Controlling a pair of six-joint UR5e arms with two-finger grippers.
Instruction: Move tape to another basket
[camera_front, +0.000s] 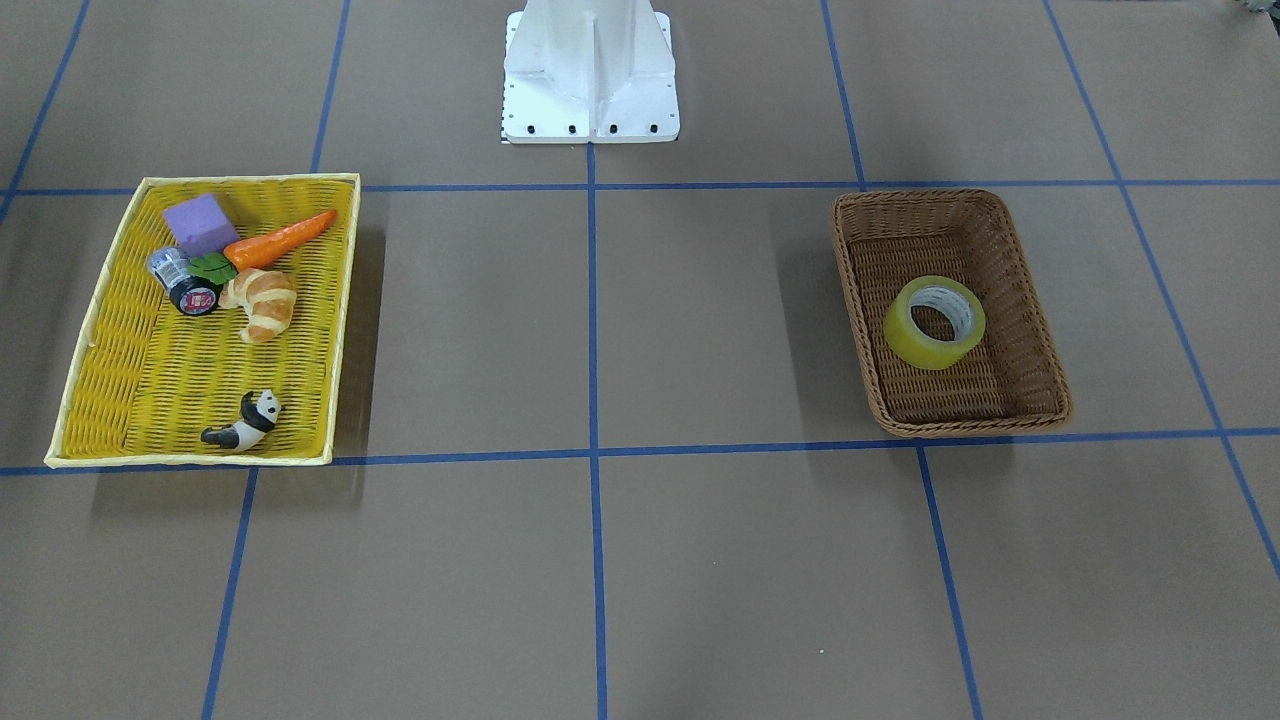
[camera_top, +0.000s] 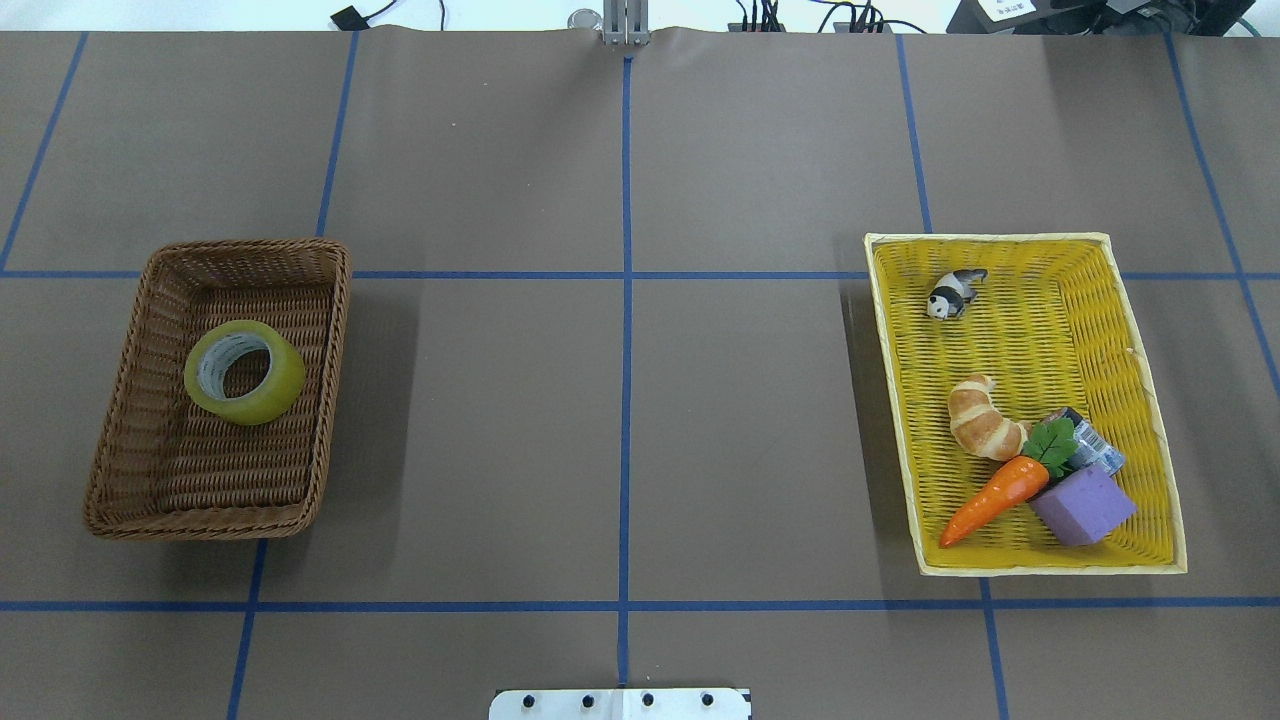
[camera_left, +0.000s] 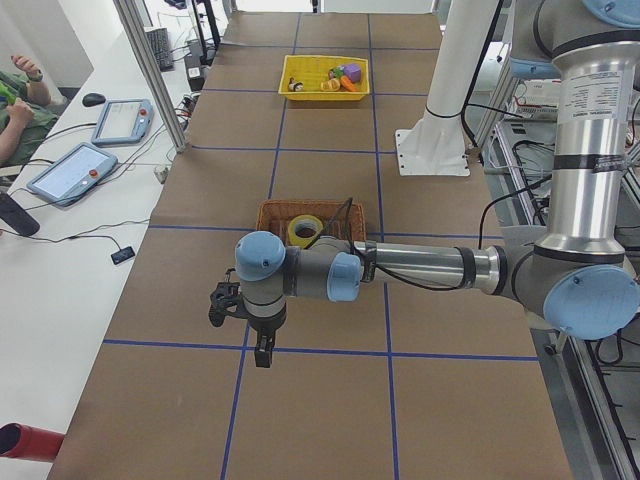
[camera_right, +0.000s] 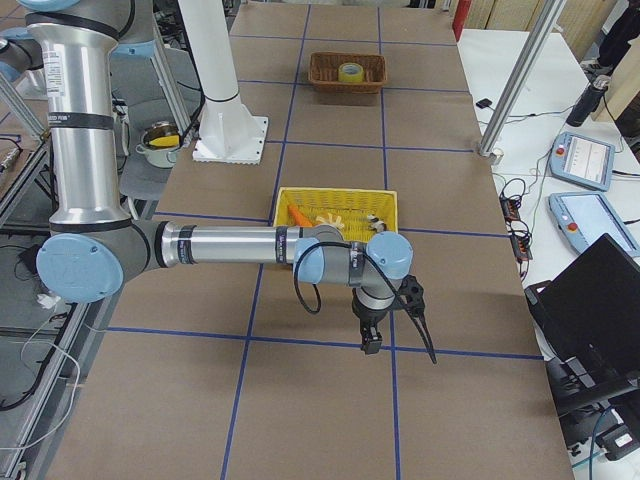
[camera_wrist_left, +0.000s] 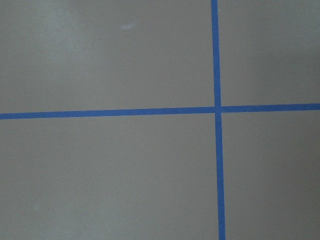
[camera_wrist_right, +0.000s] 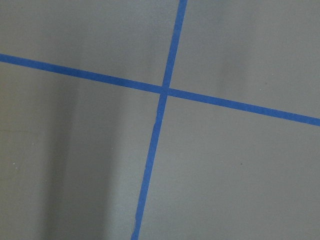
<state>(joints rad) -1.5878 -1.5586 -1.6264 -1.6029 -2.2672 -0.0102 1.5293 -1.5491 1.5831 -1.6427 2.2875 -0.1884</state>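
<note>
The tape (camera_top: 245, 372) lies in the basket (camera_top: 130, 400), at 9 o'clock overhead. We cannot tell the finger state of the left gripper (camera_left: 262, 350) or the right gripper (camera_right: 370, 340). We judge placement complete; the next move only requires keeping both arms clear.

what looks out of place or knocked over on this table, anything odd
Nothing looks spilled or broken. The tape lies alone in the brown basket. The one small oddity is the panda figure in the yellow tray, which seems to lie on its side, apart from the other items crowded into one corner.
</note>
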